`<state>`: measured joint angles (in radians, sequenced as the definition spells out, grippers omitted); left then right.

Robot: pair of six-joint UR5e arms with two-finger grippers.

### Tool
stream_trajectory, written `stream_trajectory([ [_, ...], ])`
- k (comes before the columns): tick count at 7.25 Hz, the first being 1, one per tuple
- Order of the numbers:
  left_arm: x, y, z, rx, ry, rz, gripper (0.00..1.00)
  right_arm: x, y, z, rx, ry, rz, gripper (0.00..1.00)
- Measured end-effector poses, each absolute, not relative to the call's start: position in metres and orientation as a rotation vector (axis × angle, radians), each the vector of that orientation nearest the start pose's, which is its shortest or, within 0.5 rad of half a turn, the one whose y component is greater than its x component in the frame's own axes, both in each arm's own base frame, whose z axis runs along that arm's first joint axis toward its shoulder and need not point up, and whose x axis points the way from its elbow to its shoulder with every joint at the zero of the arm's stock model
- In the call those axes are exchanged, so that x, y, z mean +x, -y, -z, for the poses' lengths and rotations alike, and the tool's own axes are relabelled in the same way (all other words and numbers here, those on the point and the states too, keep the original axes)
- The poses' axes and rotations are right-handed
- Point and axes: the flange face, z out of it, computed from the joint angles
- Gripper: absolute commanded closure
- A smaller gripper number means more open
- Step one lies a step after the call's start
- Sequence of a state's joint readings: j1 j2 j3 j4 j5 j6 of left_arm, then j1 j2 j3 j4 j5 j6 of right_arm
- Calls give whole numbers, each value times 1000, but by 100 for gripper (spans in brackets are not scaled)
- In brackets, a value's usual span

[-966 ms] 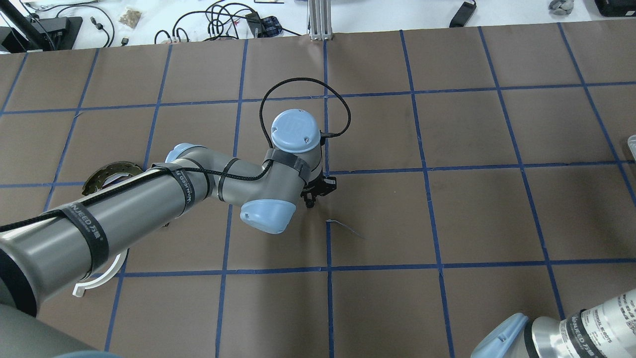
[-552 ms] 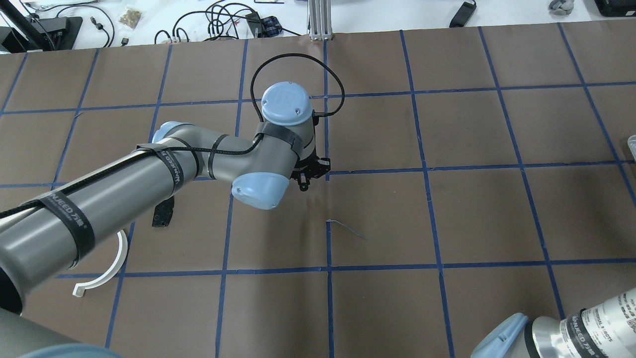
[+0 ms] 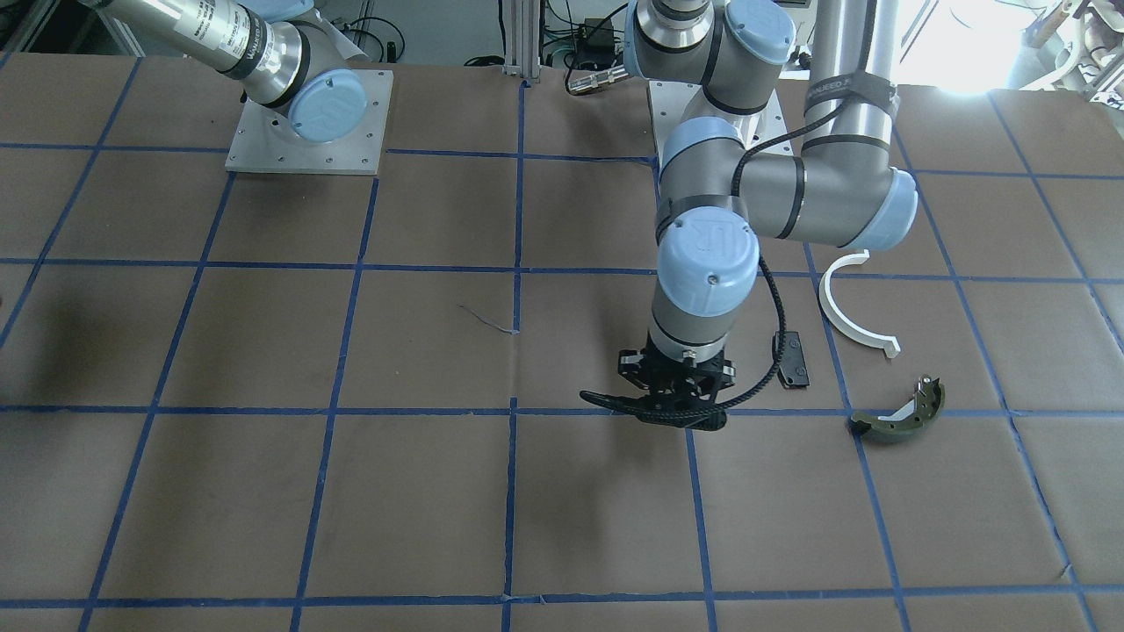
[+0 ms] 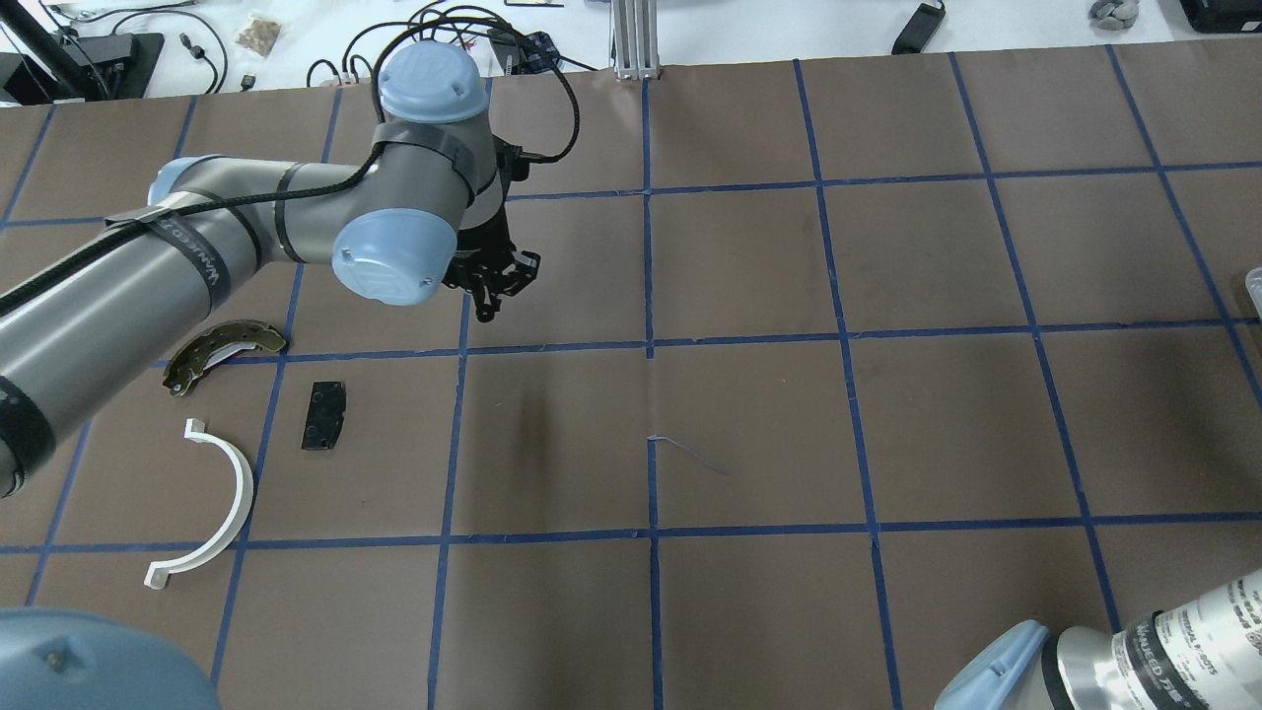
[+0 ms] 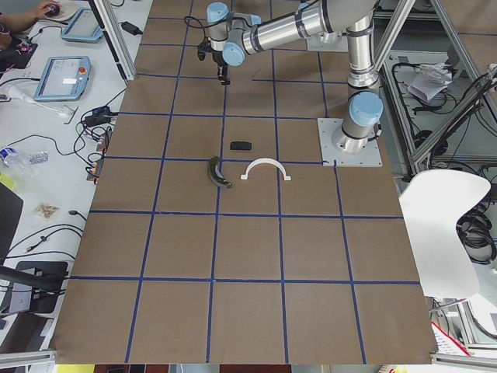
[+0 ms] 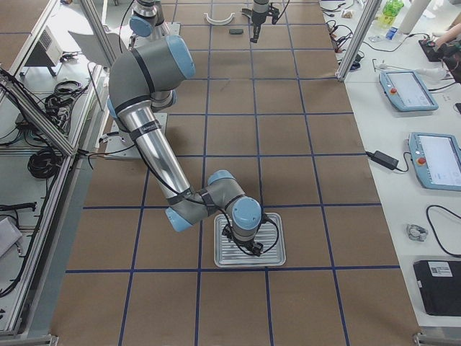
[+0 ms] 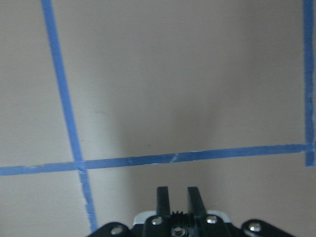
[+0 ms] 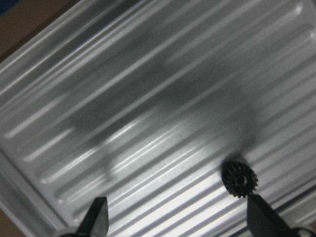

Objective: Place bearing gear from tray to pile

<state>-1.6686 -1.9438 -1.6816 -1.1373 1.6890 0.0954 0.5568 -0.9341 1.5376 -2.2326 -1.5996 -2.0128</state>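
Though the wrist picture cuts off all but the tips of my right fingers (image 6: 245, 243), they stand spread wide and empty over the tray (image 8: 148, 98). The gear (image 8: 239, 180) lies between them, nearer one tip. My left fingers (image 4: 484, 308), nearly together, grip another gear above the desk (image 4: 789, 414).

The tray (image 4: 1256, 291) is cut by the overhead view's right edge, and the right fingers (image 8: 97, 217) by their wrist view's bottom edge.
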Motion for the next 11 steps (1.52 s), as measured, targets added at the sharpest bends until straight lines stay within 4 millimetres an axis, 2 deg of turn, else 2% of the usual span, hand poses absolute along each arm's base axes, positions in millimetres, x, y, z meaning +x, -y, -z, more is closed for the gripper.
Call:
stream_trajectory([
  [1, -138, 591, -275, 402, -2986, -97, 100, -512, 474, -192, -1538, -2832, -19, 11],
  [3, -62, 596, -272, 636, -2954, -158, 100, -520, 486, -197, -1487, -2892, 81, 11],
  [5, 12, 585, -255, 837, -2939, -234, 100, -522, 491, -183, -1415, -2913, 109, 41],
  [6, 37, 575, -245, 924, -2929, -249, 100, -521, 493, -181, -1407, -2913, 108, 55],
  [8, 71, 553, -213, 942, -2953, -171, 100, -521, 493, -180, -1402, -2916, 92, 95],
  [9, 77, 545, -201, 906, -2972, -121, 100, -522, 492, -180, -1400, -2919, 74, 100],
  [11, 81, 540, -194, 841, -3002, -85, 100, -521, 493, -183, -1393, -2932, 32, 100],
])
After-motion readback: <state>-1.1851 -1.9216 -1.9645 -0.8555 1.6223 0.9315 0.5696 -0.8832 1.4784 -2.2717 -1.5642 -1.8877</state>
